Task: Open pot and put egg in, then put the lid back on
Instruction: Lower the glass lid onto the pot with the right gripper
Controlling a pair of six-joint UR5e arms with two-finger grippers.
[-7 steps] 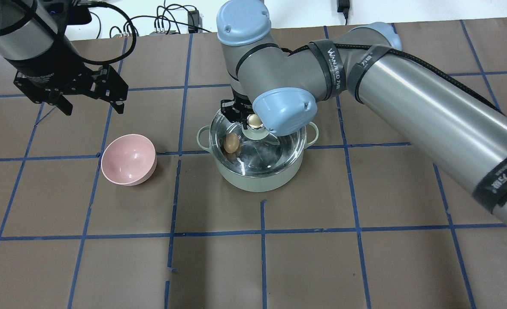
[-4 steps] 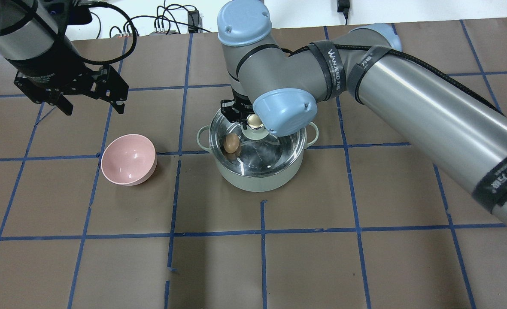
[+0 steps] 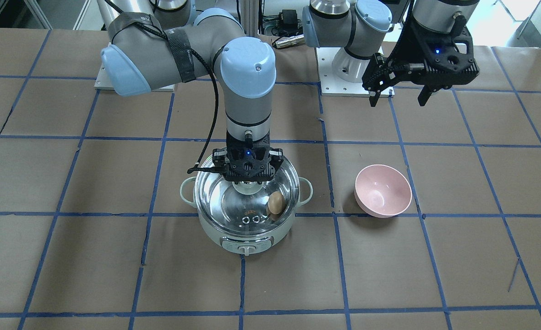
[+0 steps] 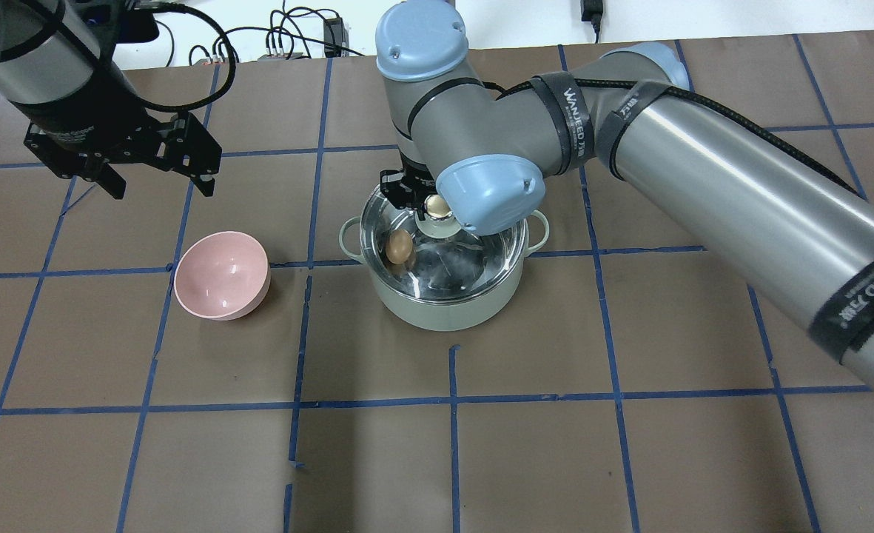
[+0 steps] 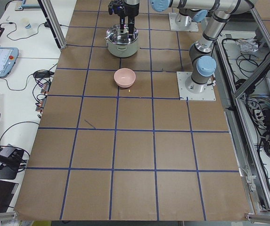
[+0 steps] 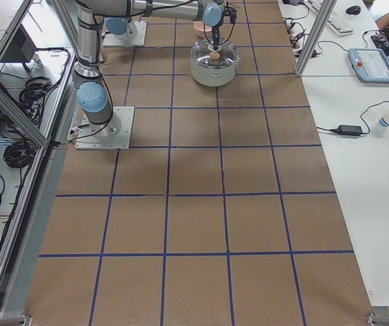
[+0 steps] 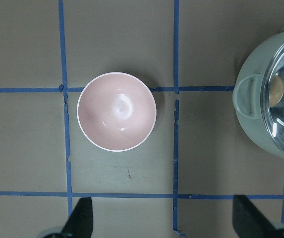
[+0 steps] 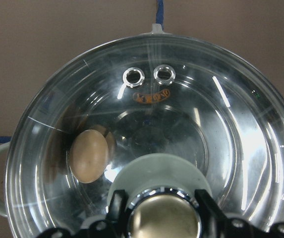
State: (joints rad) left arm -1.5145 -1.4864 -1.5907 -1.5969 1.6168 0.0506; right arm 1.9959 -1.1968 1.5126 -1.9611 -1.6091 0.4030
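The mint-green pot [image 4: 444, 311] stands mid-table with its dial [image 3: 246, 249] on the far side from me. The brown egg [image 4: 399, 246] lies inside on the steel floor and shows through the glass [image 8: 88, 155]. The clear glass lid [image 8: 221, 129] covers the pot's rim; I cannot tell if it rests fully. My right gripper [image 3: 247, 182] points straight down and is shut on the lid's tan knob [image 8: 164, 220]. My left gripper [image 4: 161, 186] hangs open and empty, high above the table at the far left, its fingers [image 7: 82, 218] framing the view.
A pink bowl [image 4: 222, 275] sits empty to the left of the pot, about a hand's width off, and shows in the left wrist view [image 7: 117, 111]. Brown paper with blue tape lines covers the table. Cables lie along the far edge.
The right arm and the lid's knob have shifted very slightly toward the far left. The left arm, bowl, pot and egg have not moved.
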